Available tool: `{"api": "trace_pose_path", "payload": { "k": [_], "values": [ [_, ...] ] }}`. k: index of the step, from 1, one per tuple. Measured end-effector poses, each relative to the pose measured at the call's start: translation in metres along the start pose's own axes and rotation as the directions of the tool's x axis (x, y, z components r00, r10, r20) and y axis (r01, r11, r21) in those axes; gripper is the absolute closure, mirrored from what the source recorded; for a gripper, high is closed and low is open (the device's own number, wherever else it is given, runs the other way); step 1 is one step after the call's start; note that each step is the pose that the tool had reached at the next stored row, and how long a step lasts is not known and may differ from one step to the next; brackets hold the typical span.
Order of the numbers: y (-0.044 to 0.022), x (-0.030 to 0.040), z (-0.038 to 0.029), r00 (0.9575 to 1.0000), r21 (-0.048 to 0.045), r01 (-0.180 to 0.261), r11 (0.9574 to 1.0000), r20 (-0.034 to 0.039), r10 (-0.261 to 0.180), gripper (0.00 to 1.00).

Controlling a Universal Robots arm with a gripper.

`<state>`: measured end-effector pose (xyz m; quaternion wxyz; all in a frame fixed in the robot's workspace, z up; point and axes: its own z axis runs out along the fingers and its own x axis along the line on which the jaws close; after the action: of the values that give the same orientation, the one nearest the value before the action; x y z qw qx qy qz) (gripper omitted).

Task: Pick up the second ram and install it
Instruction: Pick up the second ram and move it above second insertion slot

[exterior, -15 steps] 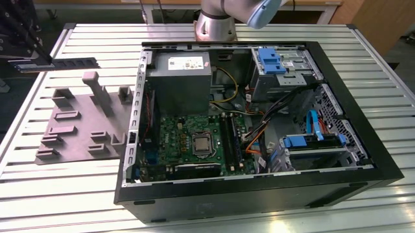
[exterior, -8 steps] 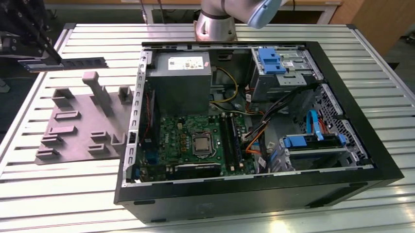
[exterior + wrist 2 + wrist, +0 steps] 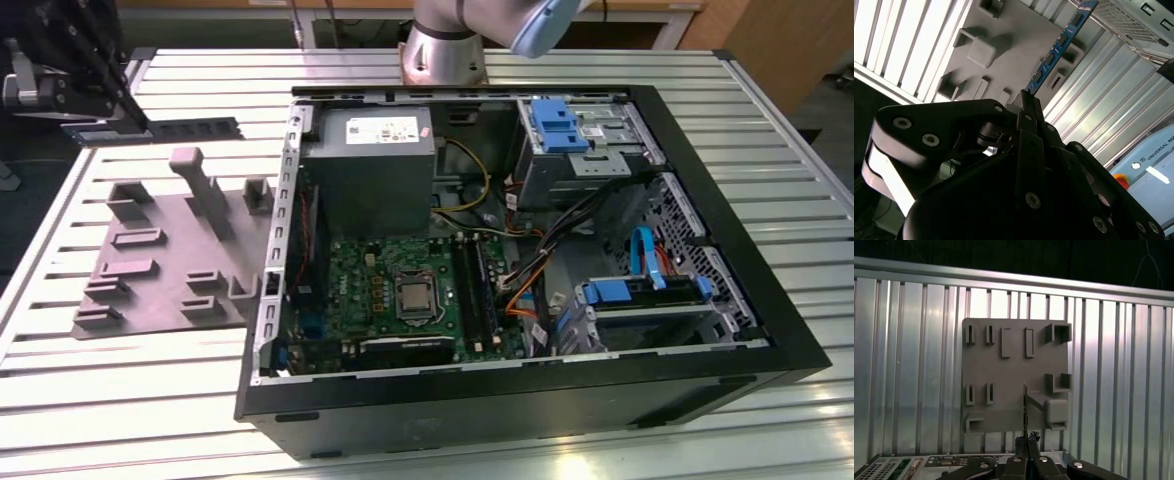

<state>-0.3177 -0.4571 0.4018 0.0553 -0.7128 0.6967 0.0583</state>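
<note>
Carry | claw clenched on ram middle, near tray | we judge: we should grip firm, hold it square, clear of tray posts

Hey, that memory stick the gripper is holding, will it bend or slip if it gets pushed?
Probably stiff: the second ram juts straight from the gripper without sagging. Likely light, being thin and edge-on in the first wrist view. It may pivot or slip, since only the middle is clamped.

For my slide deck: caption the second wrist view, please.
Gripper shut on the second ram, stick seen nearly edge-on, with the grey slotted tray behind it.
</note>
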Motion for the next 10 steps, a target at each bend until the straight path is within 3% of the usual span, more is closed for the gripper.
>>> {"api": "trace_pose_path", "payload": {
  "k": [10],
  "values": [
    [-0.0209, 0.0005, -0.0001, 1.0, 0.0, 0.0, 1.0, 0.0, 0.0, 0.88]
  ]
}}
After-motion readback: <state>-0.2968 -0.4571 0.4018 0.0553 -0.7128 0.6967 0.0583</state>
